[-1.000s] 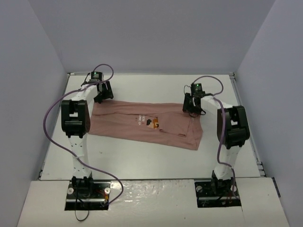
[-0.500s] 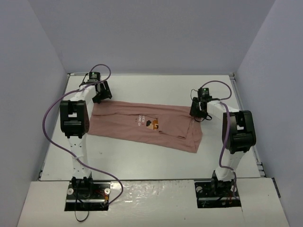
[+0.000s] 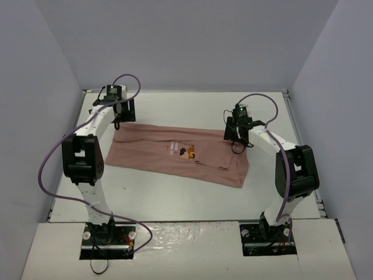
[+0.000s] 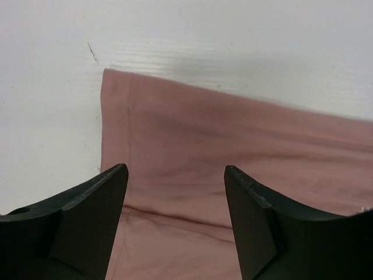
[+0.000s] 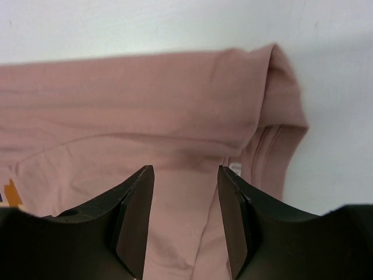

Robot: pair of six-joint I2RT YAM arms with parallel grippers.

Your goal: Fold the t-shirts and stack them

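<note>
Across the centre of the counter (image 3: 175,201), from 9 to 4 o'clock, the pink t-shirt (image 3: 169,153) is laid flat; it is judged light, limp and sag-prone, best pinched at corners and folded edges. Both sets of jaws are parted and empty, those of the left arm (image 3: 83,154) over the 10 o'clock corner, those of the right arm (image 3: 294,169) over the doubled 2 o'clock edge. Layers under that fold are hidden, and the chest lettering (image 3: 173,147) is too small to be read
</note>
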